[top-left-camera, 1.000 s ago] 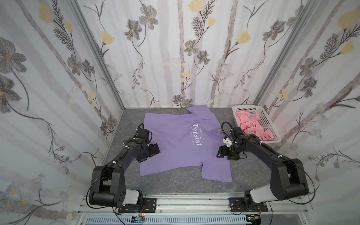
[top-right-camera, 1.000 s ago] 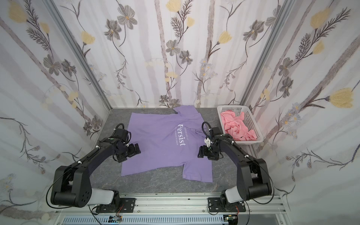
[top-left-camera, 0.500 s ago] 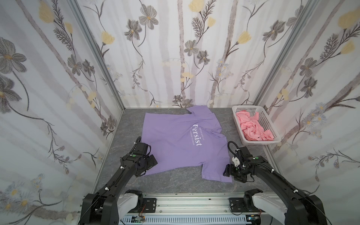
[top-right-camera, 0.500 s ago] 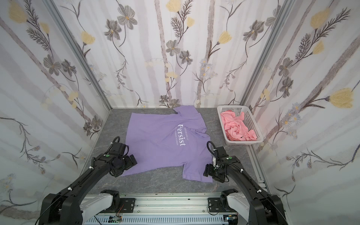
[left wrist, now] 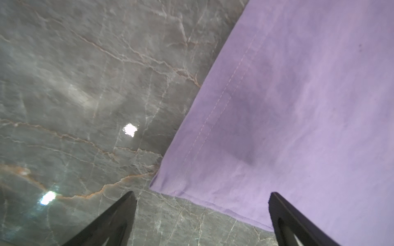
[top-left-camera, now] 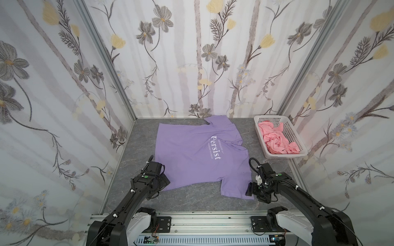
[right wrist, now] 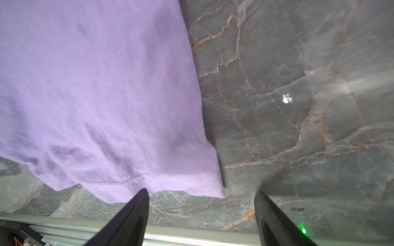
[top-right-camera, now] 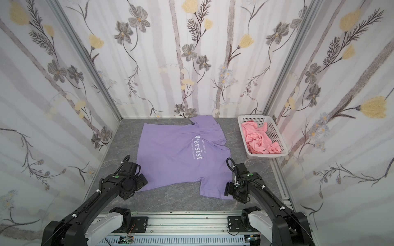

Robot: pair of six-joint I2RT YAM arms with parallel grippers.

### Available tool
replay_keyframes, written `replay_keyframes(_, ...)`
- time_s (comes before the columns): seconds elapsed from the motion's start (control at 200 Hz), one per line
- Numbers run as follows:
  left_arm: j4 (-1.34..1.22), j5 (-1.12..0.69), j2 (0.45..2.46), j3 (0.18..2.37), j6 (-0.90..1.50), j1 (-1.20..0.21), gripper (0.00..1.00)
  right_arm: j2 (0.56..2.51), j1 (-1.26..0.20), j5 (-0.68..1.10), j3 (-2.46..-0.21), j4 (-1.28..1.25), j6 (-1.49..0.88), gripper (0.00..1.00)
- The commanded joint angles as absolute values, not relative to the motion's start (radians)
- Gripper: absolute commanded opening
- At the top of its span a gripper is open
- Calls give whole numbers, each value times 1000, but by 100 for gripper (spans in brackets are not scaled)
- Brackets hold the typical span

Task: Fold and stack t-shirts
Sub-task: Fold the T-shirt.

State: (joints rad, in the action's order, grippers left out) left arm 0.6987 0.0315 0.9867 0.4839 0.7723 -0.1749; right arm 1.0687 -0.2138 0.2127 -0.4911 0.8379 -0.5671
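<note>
The lavender-purple t-shirt (top-left-camera: 191, 153) (top-right-camera: 174, 153) lies flat on the grey marble table (top-left-camera: 191, 200), white lettering up, collar towards the basket side. My left gripper (top-left-camera: 164, 182) (left wrist: 202, 193) hovers open at its near-left hem corner (left wrist: 162, 183); one finger is over cloth, the other over bare table. My right gripper (top-left-camera: 249, 189) (right wrist: 200, 190) is open at the near-right sleeve corner (right wrist: 213, 189), which lies ungripped between its fingers. The salmon-pink garment (top-left-camera: 277, 140) (top-right-camera: 260, 141) lies crumpled in the basket.
A white perforated basket (top-left-camera: 285, 155) (top-right-camera: 266, 155) stands at the right side of the table. Floral walls close in the left, back and right sides. The metal rail (top-left-camera: 202, 219) carrying both arm bases runs along the front edge, close behind the right gripper.
Both arms have drawn back from the shirt's middle sides to its near corners by the front edge. The shirt has not moved. Both grippers stay open.
</note>
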Motion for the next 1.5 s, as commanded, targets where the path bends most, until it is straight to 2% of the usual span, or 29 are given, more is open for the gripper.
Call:
replay_keyframes(0.0,705,54,997,497,788,-176,100,1104,-216,241,-500,810,-563,75)
replay_keyframes(0.135,682,42,1034,497,788,-176,100,1134,-216,249,-504,792,-554,67)
replay_keyframes(0.24,663,38,1046,494,795,-176,100,1149,-216,252,-512,782,-546,51)
replay_keyframes(0.445,641,36,1077,501,790,-176,100,1228,-224,260,-538,743,-530,54)
replay_keyframes(0.56,635,30,1091,503,793,-176,100,1290,-234,261,-566,730,-507,52)
replay_keyframes(0.659,633,31,1090,504,796,-176,100,1330,-239,267,-575,715,-493,37)
replay_keyframes(0.704,632,30,1091,501,797,-176,100,1344,-239,270,-577,706,-490,26)
replay_keyframes(0.779,634,34,1092,501,796,-176,100,1355,-241,282,-580,692,-488,0)
replay_keyframes(0.999,665,45,1129,510,800,-179,100,1359,-247,298,-622,697,-477,0)
replay_keyframes(1.494,711,74,1040,446,899,-198,100,1345,-266,336,-656,719,-448,0)
